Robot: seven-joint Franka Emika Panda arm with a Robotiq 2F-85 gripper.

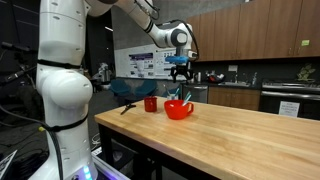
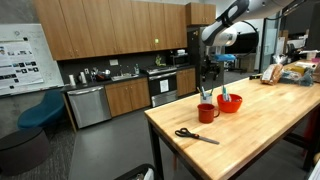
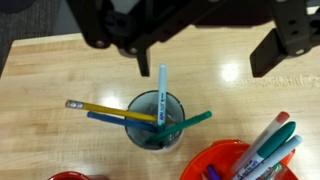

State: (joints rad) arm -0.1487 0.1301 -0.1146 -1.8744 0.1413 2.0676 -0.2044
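Glass, by its look, the cup (image 3: 157, 128) stood right under the pincer (image 1: 179, 71), toward one end of the tabletop (image 1: 230, 130). The pincer hung wide open above it, gripping nothing. A yellow pencil (image 3: 108, 108), a pale marker (image 3: 163, 88) and a green pen (image 3: 196, 120) fanned out of the cup, so I judged a straight vertical path safest, with the fingers kept off the leaning tips. A red bowl (image 3: 235, 160) of markers sat just beside the cup, and scissors (image 2: 197, 135) lay nearer the table's end edge. Sideways room looked tight, while above the cup and along the wood beyond there was plenty.
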